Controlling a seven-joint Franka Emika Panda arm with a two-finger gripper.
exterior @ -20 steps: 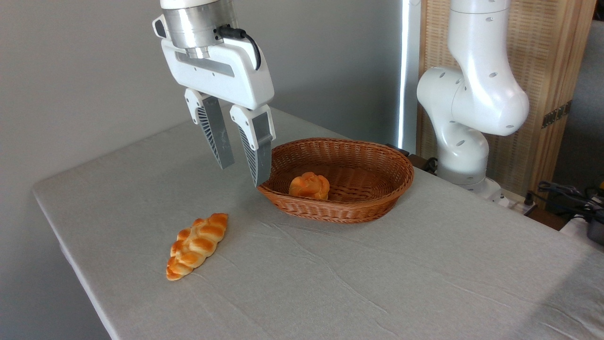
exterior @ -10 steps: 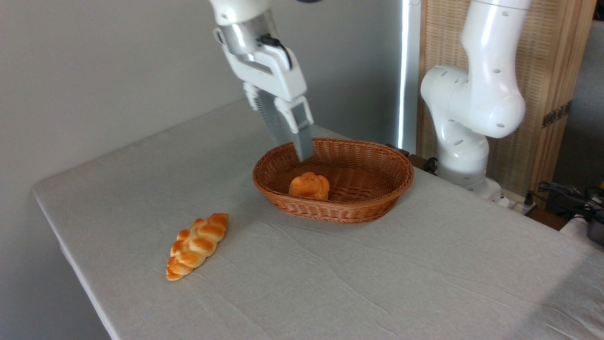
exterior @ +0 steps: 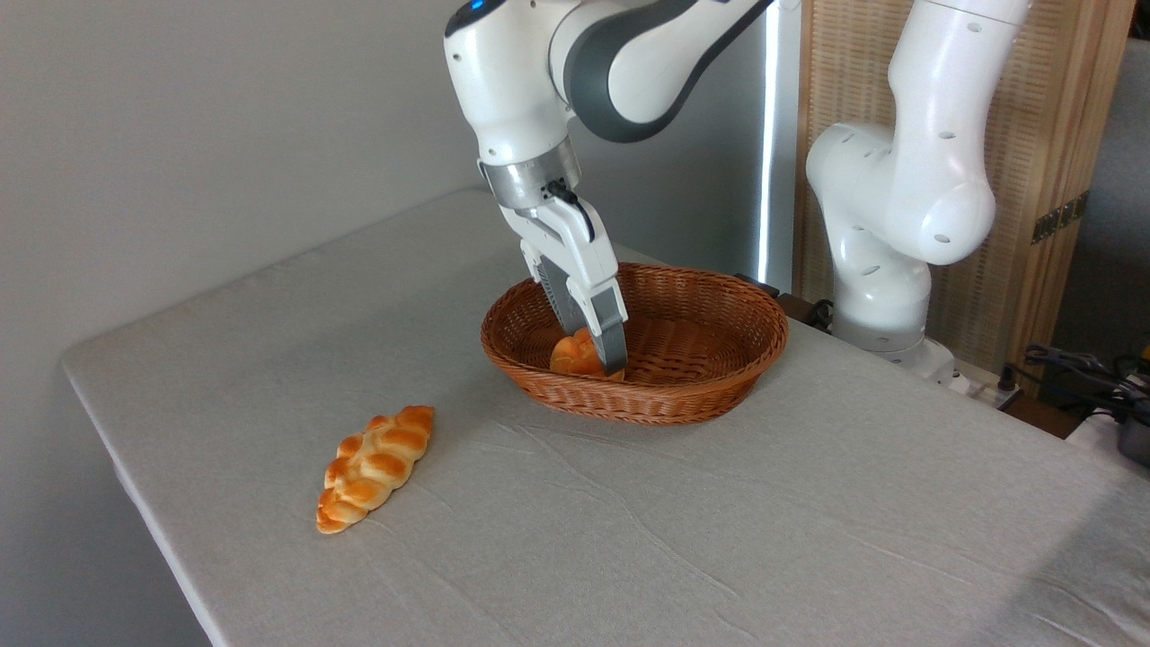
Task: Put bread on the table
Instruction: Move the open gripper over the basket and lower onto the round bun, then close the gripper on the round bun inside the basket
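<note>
The bread (exterior: pixel 570 357), a small golden-orange knotted bun, lies inside the brown wicker basket (exterior: pixel 710 402) near its front left wall. My gripper (exterior: pixel 597 353) reaches down into the basket at a tilt, with its fingers on either side of the bun. The near finger (exterior: pixel 611 341) covers the bun's right part, and the far finger stands behind the bun. The jaws look open, and I cannot tell whether they touch the bun. The basket stands on the table (exterior: pixel 719 539), which is covered in wrinkled light grey cloth.
A long braided loaf (exterior: pixel 375 467) lies on the cloth at the front left, near the table's left edge. The arm's white base (exterior: pixel 885 296) stands behind the basket at the right. Cables (exterior: pixel 1078 367) sit past the table's far right edge.
The gripper has swung from above the cloth left of the basket over to the right and down into the basket, ending around the bun. Bun and loaf have not moved.
</note>
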